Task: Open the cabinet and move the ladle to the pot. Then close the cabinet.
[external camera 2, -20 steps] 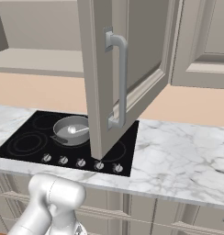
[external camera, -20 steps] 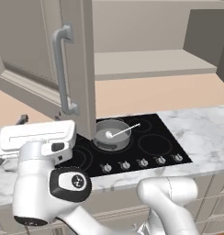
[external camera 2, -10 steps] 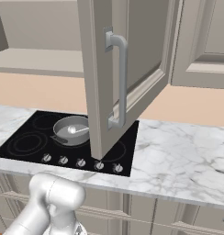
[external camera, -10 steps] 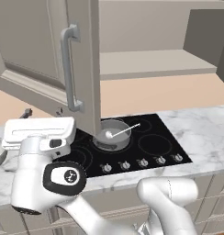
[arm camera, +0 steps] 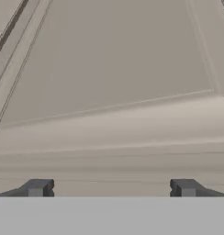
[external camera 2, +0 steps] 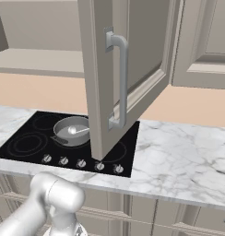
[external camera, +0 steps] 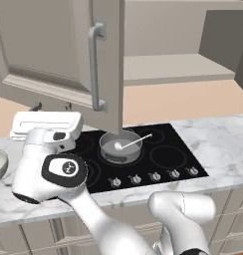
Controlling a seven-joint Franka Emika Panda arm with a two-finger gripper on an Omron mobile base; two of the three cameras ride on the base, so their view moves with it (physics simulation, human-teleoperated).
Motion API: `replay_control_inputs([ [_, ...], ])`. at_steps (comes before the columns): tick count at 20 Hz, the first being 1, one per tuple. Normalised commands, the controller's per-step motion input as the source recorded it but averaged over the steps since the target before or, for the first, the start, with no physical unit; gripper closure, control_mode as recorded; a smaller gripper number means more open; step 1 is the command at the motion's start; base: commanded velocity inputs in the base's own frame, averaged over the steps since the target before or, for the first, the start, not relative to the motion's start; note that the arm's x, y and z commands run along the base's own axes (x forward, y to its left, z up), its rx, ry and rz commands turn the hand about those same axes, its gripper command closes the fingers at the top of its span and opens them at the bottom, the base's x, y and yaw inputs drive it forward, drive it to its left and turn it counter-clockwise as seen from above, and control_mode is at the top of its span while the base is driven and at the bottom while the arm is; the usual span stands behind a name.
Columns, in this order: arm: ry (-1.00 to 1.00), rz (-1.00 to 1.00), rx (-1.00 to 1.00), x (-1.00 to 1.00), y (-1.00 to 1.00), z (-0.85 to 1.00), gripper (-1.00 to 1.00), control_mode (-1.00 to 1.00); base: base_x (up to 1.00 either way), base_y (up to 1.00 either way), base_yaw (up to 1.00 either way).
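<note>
While cabinet [external camera: 54, 55] door gapes | ladle [external camera: 127, 145] in round metal pot [external camera: 120, 147]

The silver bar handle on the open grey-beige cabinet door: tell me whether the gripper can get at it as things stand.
Probably not directly. The open gripper faces the raised-panel face of the open grey-beige cabinet door, below and beside the vertical silver bar handle. Nothing blocks the handle, but the hand would likely have to rise and shift across.
</note>
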Motion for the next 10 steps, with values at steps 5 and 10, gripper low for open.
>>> replay_control_inputs([
  [5,0.01,-0.03,0.01,0.78,-0.36,0.1,-1.0,-1.0,0.0,0.0,0.0],
  [10,0.02,0.0,0.04,0.76,-0.39,0.1,-1.0,-1.0,0.0,0.0,0.0],
])
